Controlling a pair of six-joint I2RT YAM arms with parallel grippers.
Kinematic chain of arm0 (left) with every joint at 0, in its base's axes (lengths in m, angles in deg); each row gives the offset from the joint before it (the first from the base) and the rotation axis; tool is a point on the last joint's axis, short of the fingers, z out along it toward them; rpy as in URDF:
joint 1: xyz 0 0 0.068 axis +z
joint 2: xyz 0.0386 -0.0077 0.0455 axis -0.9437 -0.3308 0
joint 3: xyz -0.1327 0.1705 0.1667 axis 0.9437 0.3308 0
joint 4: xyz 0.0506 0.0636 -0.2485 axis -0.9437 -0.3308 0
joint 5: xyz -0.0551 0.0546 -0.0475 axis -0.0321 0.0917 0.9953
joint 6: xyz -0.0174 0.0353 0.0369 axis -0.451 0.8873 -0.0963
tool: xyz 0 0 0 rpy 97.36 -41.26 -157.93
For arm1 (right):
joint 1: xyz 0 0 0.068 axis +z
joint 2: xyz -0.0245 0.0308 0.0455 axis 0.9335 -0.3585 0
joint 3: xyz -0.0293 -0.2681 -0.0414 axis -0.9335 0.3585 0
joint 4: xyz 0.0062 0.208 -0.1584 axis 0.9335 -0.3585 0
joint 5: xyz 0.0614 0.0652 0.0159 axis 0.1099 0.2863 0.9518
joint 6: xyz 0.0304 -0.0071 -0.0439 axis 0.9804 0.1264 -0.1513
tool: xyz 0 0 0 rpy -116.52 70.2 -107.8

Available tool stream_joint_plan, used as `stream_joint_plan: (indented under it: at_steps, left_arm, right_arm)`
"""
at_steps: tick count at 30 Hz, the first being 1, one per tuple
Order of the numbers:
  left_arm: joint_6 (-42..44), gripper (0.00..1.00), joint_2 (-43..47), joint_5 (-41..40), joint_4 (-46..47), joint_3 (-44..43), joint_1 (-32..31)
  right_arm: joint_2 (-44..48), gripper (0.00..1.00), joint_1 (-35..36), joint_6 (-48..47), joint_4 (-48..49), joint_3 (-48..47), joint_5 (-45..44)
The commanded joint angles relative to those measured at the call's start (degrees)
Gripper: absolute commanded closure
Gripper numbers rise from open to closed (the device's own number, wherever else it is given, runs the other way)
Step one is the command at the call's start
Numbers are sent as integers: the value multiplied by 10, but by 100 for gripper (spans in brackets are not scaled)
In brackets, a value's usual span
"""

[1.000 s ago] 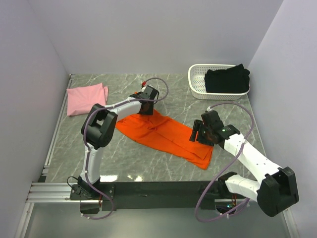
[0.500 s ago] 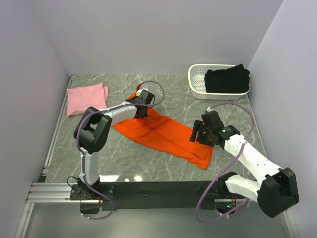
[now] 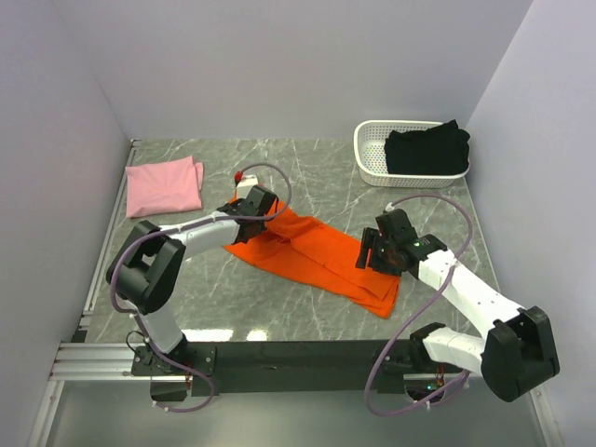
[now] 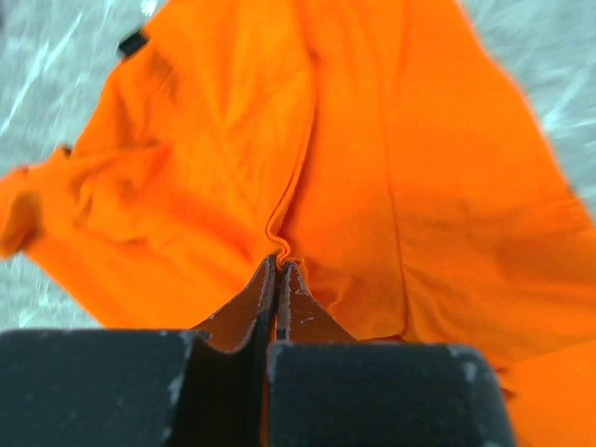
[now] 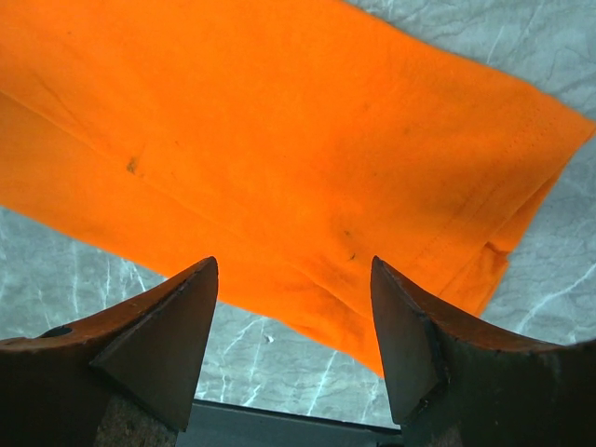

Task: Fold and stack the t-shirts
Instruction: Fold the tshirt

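The bright orange t-shirt (image 3: 317,253) lies partly folded as a long strip across the middle of the table. My left gripper (image 3: 259,207) is shut on a fold of its upper left edge (image 4: 279,244). My right gripper (image 3: 368,251) is open and hovers over the shirt's right end (image 5: 307,158), with nothing between its fingers. The pale pink t-shirt (image 3: 165,185) lies folded at the far left. The black t-shirt (image 3: 426,149) sits in the white basket (image 3: 371,158) at the back right.
Grey walls close in the table on three sides. A metal rail (image 3: 102,251) runs along the left edge. The black base bar (image 3: 298,356) lies along the near edge.
My left arm has swung to the left and nearer, dragging the shirt's upper left edge with it. The right gripper has stayed almost still over the shirt's right end.
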Motion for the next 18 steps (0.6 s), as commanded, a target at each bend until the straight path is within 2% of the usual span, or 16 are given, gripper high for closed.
stream_joint_plan:
  at_steps: [1,7,9,10,14,16,18]
  left_arm:
    - [-38,98,24,-28,2,30,-3]
    - [-55,75,67,-16,4,76,-6]
    - [-54,63,84,-14,0,77,-6]
    - [-53,53,90,-11,-5,73,-7]
    - [-41,29,105,-16,-23,43,-6]
    - [-33,24,103,-32,-25,17,-6]
    - [-13,26,85,-40,-28,-16,-3]
  right_arm:
    - [-10,27,5,-9,25,5,2]
    - [-36,27,13,-18,36,1,2]
    - [-47,27,18,-20,39,-9,2]
    - [-58,27,20,-20,42,-11,2]
    - [-78,27,35,-16,48,-24,2]
    - [-85,27,46,-13,49,-24,2]
    - [-90,27,53,-10,50,-24,1]
